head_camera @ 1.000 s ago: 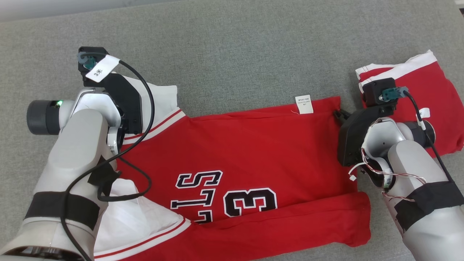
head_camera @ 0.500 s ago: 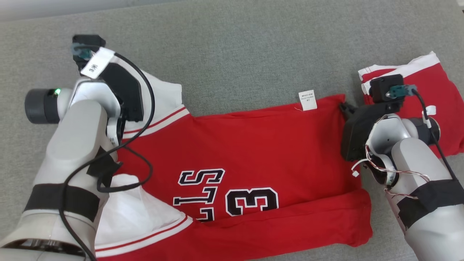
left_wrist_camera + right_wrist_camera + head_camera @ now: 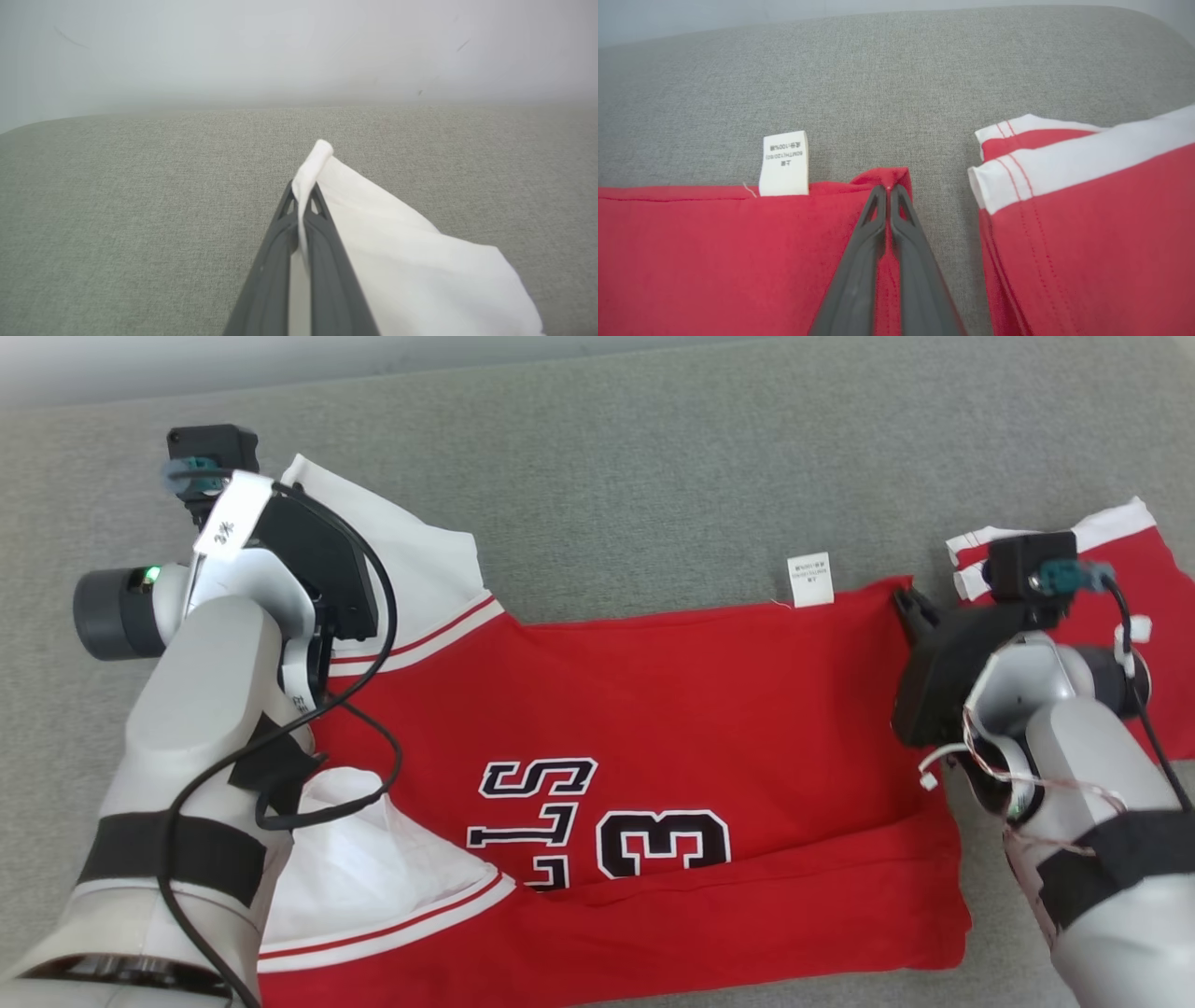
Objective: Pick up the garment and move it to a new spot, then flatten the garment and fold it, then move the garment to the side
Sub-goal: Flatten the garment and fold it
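Observation:
The garment (image 3: 653, 709) is a red jersey with white sleeves and dark numbers, spread across the grey cloth surface (image 3: 653, 476). My left gripper (image 3: 303, 196) is shut on the edge of its white sleeve (image 3: 397, 242), at the jersey's far left corner (image 3: 373, 532). At the far right corner, my right gripper (image 3: 888, 189) is shut on a pinch of the red hem (image 3: 882, 176), just right of the white care label (image 3: 784, 163). In the head view the right gripper (image 3: 907, 604) sits at that same corner. The near edge of the jersey is folded over.
A second red garment with white bands (image 3: 1158, 616) lies folded at the right, close beside my right gripper (image 3: 1087, 224). Bare grey surface stretches beyond the jersey's far edge up to a pale wall (image 3: 299, 46).
My right gripper has closed on the red corner. Both grippers have drawn the jersey's far edge a little farther away, and the white sleeve now stretches out more. The head view has shifted slightly.

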Available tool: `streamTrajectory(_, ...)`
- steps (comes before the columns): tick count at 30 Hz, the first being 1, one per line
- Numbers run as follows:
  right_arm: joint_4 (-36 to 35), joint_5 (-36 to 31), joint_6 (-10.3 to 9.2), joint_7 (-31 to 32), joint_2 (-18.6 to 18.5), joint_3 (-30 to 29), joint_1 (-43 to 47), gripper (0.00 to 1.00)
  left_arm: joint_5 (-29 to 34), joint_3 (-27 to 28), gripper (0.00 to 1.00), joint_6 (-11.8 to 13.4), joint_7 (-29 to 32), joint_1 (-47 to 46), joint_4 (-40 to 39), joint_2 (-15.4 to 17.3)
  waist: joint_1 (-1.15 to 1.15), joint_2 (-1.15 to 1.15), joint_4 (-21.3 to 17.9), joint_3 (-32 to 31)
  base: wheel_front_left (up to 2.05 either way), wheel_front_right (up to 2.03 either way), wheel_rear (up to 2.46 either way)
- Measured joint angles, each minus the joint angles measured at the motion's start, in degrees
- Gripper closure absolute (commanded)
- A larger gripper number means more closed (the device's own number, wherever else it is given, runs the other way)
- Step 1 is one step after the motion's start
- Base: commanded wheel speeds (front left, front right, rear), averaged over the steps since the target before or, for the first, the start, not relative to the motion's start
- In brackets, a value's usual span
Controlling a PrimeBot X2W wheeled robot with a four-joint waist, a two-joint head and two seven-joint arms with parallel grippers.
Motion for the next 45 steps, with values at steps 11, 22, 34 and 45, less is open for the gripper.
streamTrajectory(11,-2.7,2.5,0.76,-2.5,0.0,-1.5,8.3,1.00,-5.9,2.2,1.00,-3.1,-8.9,8.5,-1.7,-0.3,0.00,0.00,2.2,-4.3,0.00,0.00,0.00)
streamTrajectory(22,-5.7,3.9,0.16,-2.4,-2.0,-3.2,20.1,1.00,-11.3,-2.4,1.00,-8.1,-17.8,29.1,-9.7,-0.2,-0.01,-0.01,4.6,-13.3,0.00,0.00,0.00)
streamTrajectory(34,-6.0,3.4,-1.01,-0.9,-2.9,-3.0,24.7,1.00,-17.5,-7.1,1.00,-6.0,-18.8,41.3,-20.8,0.1,-0.01,-0.01,7.7,-16.9,0.00,0.00,0.00)
streamTrajectory(45,-8.1,3.4,-1.80,0.9,-2.9,-3.1,28.2,1.00,-19.0,-8.9,1.00,-4.0,-19.1,49.2,-27.7,0.3,-0.01,-0.01,9.7,-19.6,0.00,0.00,0.00)
